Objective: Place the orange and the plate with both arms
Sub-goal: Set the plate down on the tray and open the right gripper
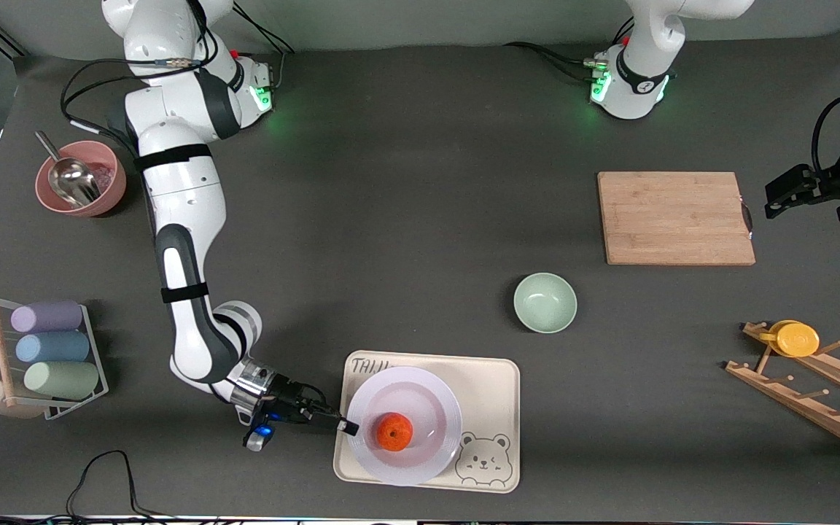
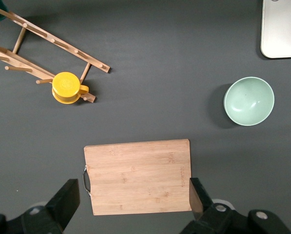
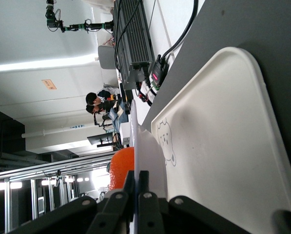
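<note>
The pale lavender plate (image 1: 420, 408) sits over the cream bear tray (image 1: 489, 379), near the front camera. The orange (image 1: 394, 431) lies on the plate. My right gripper (image 1: 347, 426) is shut on the plate's rim at the edge toward the right arm's end. In the right wrist view the fingers (image 3: 143, 181) pinch the thin rim (image 3: 135, 146), with the orange (image 3: 122, 165) on one side and the tray (image 3: 218, 146) on the other. My left gripper (image 1: 781, 198) waits open and empty, up beside the cutting board (image 1: 675, 217). The board (image 2: 138, 176) shows between its fingers (image 2: 67, 200).
A pale green bowl (image 1: 545, 302) stands between the tray and the cutting board. A wooden rack (image 1: 814, 397) with a yellow cup (image 1: 795, 338) is at the left arm's end. A pink bowl with a metal scoop (image 1: 79, 177) and a cup rack (image 1: 48, 357) are at the right arm's end.
</note>
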Robot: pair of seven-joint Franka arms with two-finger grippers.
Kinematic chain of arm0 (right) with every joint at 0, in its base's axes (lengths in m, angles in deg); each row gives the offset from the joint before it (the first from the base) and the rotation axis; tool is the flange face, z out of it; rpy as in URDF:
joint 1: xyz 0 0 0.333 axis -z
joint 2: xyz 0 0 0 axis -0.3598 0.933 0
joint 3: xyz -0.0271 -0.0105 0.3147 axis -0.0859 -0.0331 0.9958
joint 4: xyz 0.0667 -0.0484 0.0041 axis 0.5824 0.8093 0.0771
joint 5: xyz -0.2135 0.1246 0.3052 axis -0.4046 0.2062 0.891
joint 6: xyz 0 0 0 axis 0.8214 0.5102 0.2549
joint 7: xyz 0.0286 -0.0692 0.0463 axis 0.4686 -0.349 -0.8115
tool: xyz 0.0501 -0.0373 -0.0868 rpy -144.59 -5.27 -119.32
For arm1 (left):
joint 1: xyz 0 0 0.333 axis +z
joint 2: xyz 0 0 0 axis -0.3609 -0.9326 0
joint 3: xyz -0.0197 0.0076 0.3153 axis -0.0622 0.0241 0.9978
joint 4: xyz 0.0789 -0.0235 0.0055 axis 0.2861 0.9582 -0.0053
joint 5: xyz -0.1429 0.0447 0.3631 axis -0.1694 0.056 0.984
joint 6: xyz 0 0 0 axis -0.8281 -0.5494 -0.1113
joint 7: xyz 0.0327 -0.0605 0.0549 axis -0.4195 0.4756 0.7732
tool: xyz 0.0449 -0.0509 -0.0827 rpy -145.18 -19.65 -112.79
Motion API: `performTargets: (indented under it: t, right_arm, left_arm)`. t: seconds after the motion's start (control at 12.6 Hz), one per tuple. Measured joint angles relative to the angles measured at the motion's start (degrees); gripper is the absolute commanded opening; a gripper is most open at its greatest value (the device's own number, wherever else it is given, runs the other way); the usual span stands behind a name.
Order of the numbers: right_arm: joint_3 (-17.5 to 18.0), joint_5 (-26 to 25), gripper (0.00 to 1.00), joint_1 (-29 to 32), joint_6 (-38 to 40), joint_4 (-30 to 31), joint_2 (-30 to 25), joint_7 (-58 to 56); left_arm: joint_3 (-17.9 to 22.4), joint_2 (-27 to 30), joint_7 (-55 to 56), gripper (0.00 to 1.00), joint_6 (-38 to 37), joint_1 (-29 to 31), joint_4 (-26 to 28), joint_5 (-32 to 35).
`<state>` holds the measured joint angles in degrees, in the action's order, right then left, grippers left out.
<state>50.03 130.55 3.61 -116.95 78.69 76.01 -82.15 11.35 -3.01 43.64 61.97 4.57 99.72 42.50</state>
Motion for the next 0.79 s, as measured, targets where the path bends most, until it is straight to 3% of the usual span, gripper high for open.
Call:
performTargets:
  t: [0.64,0.72,0.79]
  right_arm:
    - [2.97,-0.01,0.0,-1.88,-7.68,-1.64,3.04,-4.96]
    - [3.04,-0.01,0.3,-1.96,-7.91,-1.72,3.08,-5.18]
    - [3.1,-0.01,0.49,-1.97,-7.93,-1.8,3.08,-5.2]
  left_arm:
    - [0.09,0.02,0.0,1.0,-1.14,0.01,0.03,0.0]
    - [0.07,0.04,0.0,1.0,-1.13,0.01,0.03,0.0]
    - [0.04,0.04,0.0,1.0,-1.13,0.01,0.03,0.0]
